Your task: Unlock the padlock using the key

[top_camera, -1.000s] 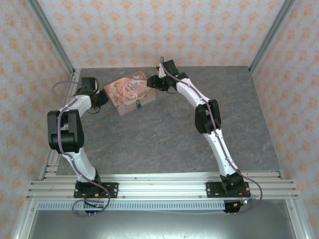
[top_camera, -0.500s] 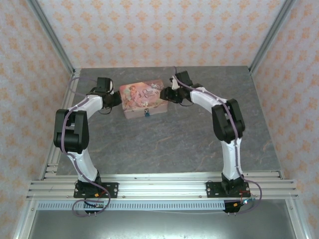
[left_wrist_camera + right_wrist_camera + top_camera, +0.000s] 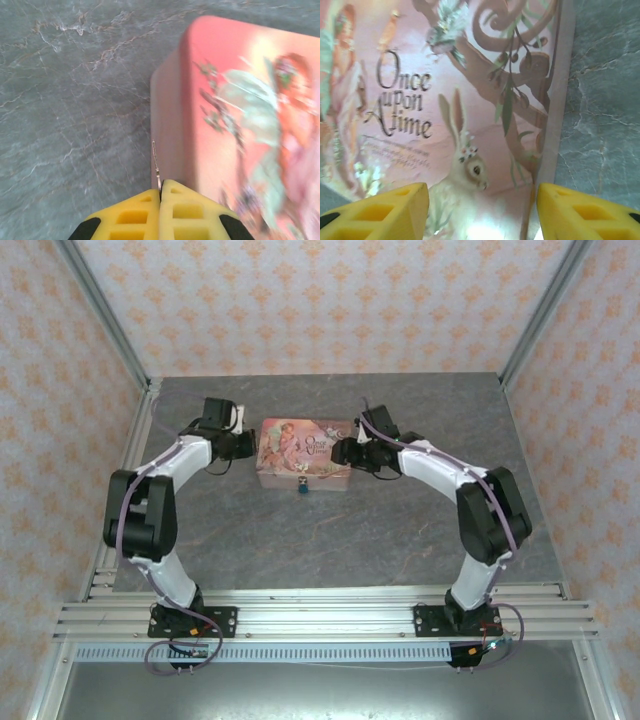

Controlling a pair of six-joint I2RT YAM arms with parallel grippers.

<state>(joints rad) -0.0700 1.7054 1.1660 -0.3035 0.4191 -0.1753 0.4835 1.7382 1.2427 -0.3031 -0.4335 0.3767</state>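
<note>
The key [image 3: 156, 162], pinched in the left gripper [image 3: 160, 194], points straight out beside the pink tin's [image 3: 305, 448] left end.
The padlock [image 3: 301, 484] hangs at the tin's near long side; the right gripper [image 3: 482, 197] gapes over its right end; bare table [image 3: 400, 530] in front.

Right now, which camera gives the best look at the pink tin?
Top external: the whole pink tin shows, with the padlock at its front. Left wrist catches one blurred end of it, beside the key. Right wrist has part of the lid's print up close, cut off at the frame.
</note>
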